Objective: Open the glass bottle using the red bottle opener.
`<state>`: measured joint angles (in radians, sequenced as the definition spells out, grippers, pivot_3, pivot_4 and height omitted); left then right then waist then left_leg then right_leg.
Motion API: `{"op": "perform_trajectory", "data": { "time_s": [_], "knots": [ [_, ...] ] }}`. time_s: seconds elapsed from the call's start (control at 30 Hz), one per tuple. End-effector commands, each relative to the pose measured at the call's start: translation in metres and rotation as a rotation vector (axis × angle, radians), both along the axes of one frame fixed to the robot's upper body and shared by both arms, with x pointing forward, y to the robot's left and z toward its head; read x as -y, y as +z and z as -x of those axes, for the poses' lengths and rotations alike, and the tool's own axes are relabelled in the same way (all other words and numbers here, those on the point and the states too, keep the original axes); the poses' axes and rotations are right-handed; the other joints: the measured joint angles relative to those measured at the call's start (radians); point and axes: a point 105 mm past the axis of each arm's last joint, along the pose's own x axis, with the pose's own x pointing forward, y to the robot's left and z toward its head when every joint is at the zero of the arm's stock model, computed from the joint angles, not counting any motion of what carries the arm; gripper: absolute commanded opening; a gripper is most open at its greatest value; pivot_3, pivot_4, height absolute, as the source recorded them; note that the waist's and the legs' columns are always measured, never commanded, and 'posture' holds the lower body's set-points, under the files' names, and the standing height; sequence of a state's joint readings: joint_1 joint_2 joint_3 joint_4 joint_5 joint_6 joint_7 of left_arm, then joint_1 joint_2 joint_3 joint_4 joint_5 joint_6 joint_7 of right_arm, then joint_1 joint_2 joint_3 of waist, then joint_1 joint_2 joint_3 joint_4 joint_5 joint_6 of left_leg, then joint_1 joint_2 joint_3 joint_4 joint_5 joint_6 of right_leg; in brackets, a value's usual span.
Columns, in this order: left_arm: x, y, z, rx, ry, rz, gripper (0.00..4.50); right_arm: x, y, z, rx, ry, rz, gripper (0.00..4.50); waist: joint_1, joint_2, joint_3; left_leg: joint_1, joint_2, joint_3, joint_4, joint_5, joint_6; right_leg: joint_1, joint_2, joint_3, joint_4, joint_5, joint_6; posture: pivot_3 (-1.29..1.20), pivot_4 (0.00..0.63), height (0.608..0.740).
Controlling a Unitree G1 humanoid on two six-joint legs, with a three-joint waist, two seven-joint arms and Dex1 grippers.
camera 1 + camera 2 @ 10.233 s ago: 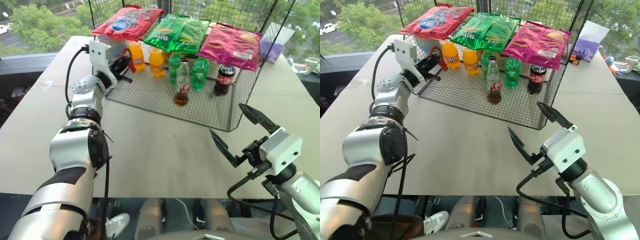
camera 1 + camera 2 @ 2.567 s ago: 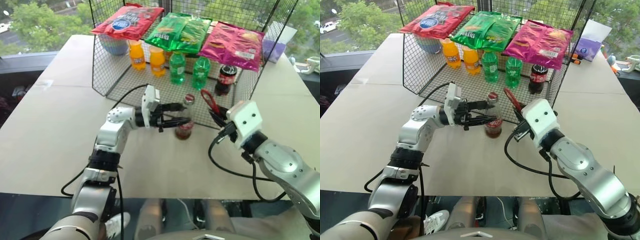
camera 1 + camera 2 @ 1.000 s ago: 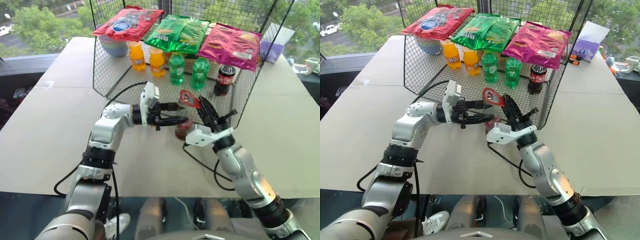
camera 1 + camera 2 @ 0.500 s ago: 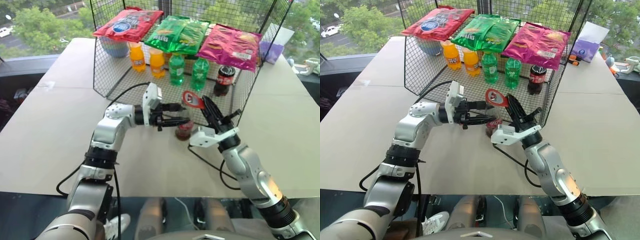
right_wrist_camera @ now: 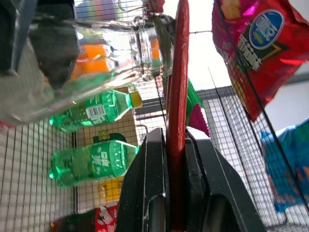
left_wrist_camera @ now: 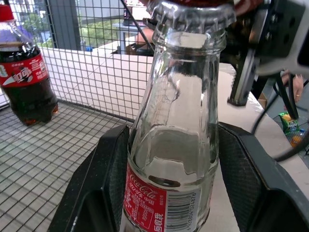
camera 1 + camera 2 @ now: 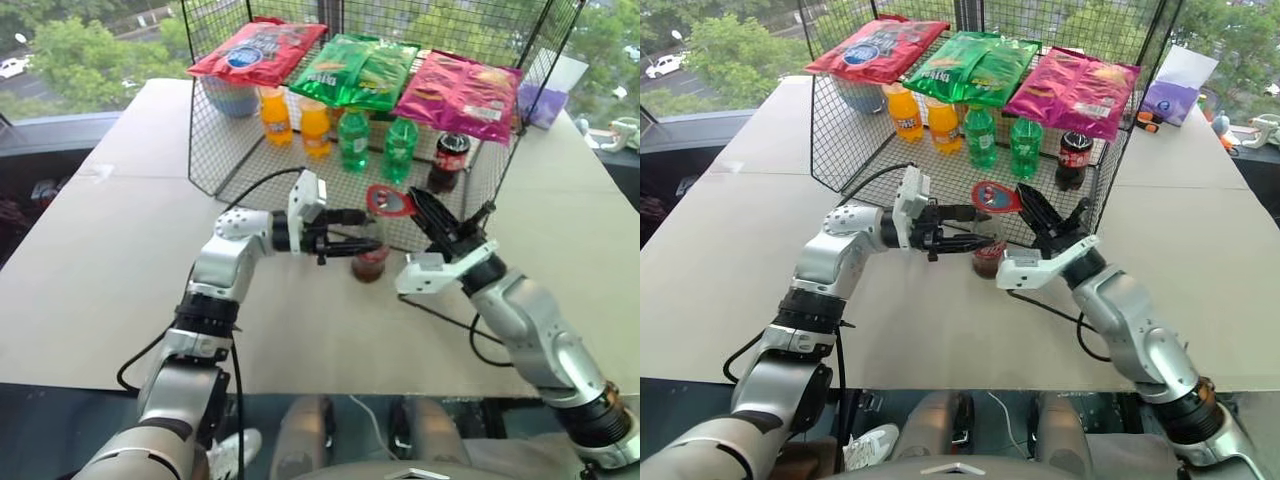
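The glass bottle [image 7: 370, 262] stands upright on the table in front of the wire basket, cola in its lower part. My left gripper [image 7: 368, 228] reaches in from the left, shut on the bottle's upper body. In the left wrist view the clear neck [image 6: 176, 121] sits between the two black fingers [image 6: 104, 183], above the red label [image 6: 159, 208], and the metal cap [image 6: 190, 12] is on. My right gripper [image 7: 418, 207] is shut on the handle of the red bottle opener [image 7: 390, 203], whose ring head lies at the bottle's top. The right wrist view shows the opener [image 5: 177, 96] edge-on beside the bottle's mouth.
The wire basket [image 7: 250, 170] behind the bottle holds orange bottles [image 7: 275, 112], green bottles [image 7: 352, 138] and a dark plastic cola bottle [image 7: 445, 160]. Snack bags [image 7: 258, 45] lie on its top. Bare table [image 7: 100, 260] extends left and toward me.
My right arm has swung out to the right and rolled at the wrist, with the opener's head staying at the bottle's top. Before that, the left gripper brought the bottle out of the basket onto the table in front.
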<state>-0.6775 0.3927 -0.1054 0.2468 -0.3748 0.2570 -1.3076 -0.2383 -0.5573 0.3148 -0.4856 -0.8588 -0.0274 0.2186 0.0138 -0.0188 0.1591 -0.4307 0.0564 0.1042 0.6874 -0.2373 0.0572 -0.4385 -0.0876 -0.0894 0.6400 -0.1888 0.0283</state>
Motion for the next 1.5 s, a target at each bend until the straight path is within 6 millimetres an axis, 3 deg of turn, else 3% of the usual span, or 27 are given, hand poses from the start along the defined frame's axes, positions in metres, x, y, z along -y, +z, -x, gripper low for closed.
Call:
{"op": "perform_trajectory", "data": {
  "time_s": [0.03, 0.23, 0.6, 0.73, 0.83, 1.03, 1.13, 1.33, 1.5],
  "knots": [
    [0.011, 0.005, 0.003, 0.039, -0.046, -0.011, 2.13, 0.007, -0.03, -0.005, -0.165, -0.014, 0.145, 0.0, 0.0, 0.0, 0.0, 0.0, 0.0, 0.0, 0.0, 0.0, 0.0, 0.0, 0.0, 0.0, 0.0, 0.0, 0.0, 0.0, 0.15, 0.728],
    [0.013, 0.005, 0.004, 0.041, -0.047, -0.005, 2.13, 0.01, -0.005, -0.01, -0.139, -0.007, 0.158, 0.0, 0.0, 0.0, 0.0, 0.0, 0.0, 0.0, 0.0, 0.0, 0.0, 0.0, 0.0, 0.0, 0.0, 0.0, 0.0, 0.0, 0.15, 0.728],
    [0.01, 0.007, 0.006, 0.038, -0.04, 0.014, 2.13, 0.006, 0.04, -0.016, -0.076, -0.014, -0.001, 0.0, 0.0, 0.0, 0.001, -0.002, 0.0, 0.0, 0.0, 0.0, 0.0, -0.001, 0.0, 0.0, 0.0, 0.0, 0.0, 0.0, 0.15, 0.728],
    [0.006, 0.007, 0.006, 0.037, -0.032, 0.014, 2.13, 0.014, 0.054, -0.01, -0.096, -0.035, -0.138, 0.0, 0.0, 0.0, 0.002, -0.003, 0.0, 0.0, -0.001, 0.0, 0.0, -0.002, 0.0, 0.0, 0.0, 0.0, 0.0, 0.0, 0.15, 0.728],
    [0.002, 0.006, 0.006, 0.034, -0.02, 0.014, 2.13, 0.019, 0.061, 0.001, -0.2, -0.021, -0.34, 0.0, 0.0, 0.0, 0.002, -0.003, 0.0, 0.0, -0.001, 0.0, 0.0, -0.002, 0.001, -0.001, 0.0, 0.0, 0.0, 0.0, 0.15, 0.728],
    [-0.002, 0.006, 0.008, 0.031, 0.002, 0.026, 2.13, 0.013, 0.035, 0.034, -0.613, 0.104, -0.764, 0.0, 0.0, 0.001, 0.002, -0.003, 0.001, -0.002, -0.002, 0.0, 0.0, -0.002, 0.001, -0.002, 0.0, 0.0, -0.001, 0.0, 0.15, 0.728],
    [-0.005, 0.005, 0.009, 0.031, 0.023, 0.03, 2.13, 0.014, -0.005, 0.048, -0.898, 0.08, -0.983, 0.0, 0.0, 0.001, 0.002, -0.003, 0.002, -0.002, -0.002, 0.0, 0.0, -0.002, 0.0, -0.002, 0.0, -0.001, -0.001, 0.0, 0.15, 0.728],
    [-0.01, 0.004, 0.008, 0.028, 0.058, 0.034, 2.13, 0.013, -0.062, 0.055, -1.272, -0.035, -1.335, 0.0, -0.003, 0.003, 0.002, -0.002, 0.003, -0.002, -0.002, -0.001, -0.002, -0.002, 0.0, -0.002, 0.0, 0.0, -0.001, 0.0, 0.15, 0.728],
    [-0.009, 0.003, 0.008, 0.028, 0.067, 0.037, 2.13, 0.022, -0.084, 0.046, -1.344, -0.124, -1.426, 0.0, -0.003, 0.003, 0.003, -0.003, 0.003, -0.002, -0.003, -0.003, -0.005, -0.003, 0.0, -0.002, -0.001, -0.001, -0.001, 0.0, 0.15, 0.728]
  ]
}}
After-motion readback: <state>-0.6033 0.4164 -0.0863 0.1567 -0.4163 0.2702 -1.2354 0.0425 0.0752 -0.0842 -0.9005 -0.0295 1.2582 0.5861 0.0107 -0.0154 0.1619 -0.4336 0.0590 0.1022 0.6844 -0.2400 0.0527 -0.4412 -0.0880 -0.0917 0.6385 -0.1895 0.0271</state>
